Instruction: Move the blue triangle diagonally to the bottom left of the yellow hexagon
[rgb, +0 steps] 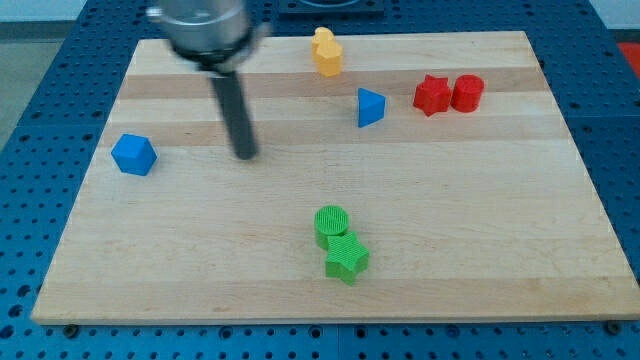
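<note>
Eight small plastic blocks lie on the pale wooden board. The blue triangular block sits toward the view's top, right of centre, well apart from my tip, which rests on bare wood to the view's left of it and slightly lower. I carry no claw, only a straight dark rod, so there is nothing to spread or pinch. One of the two yellow blocks, whose hexagon shape is hard to make out, stands near the board's top edge, up and to the left of the triangle. A blue cube lies left of my tip. A red star-shaped block touches a red cylinder at the right. A green cylinder touches a green star-shaped block near the bottom. The rod's blurred mount is cut off by the top edge.
</note>
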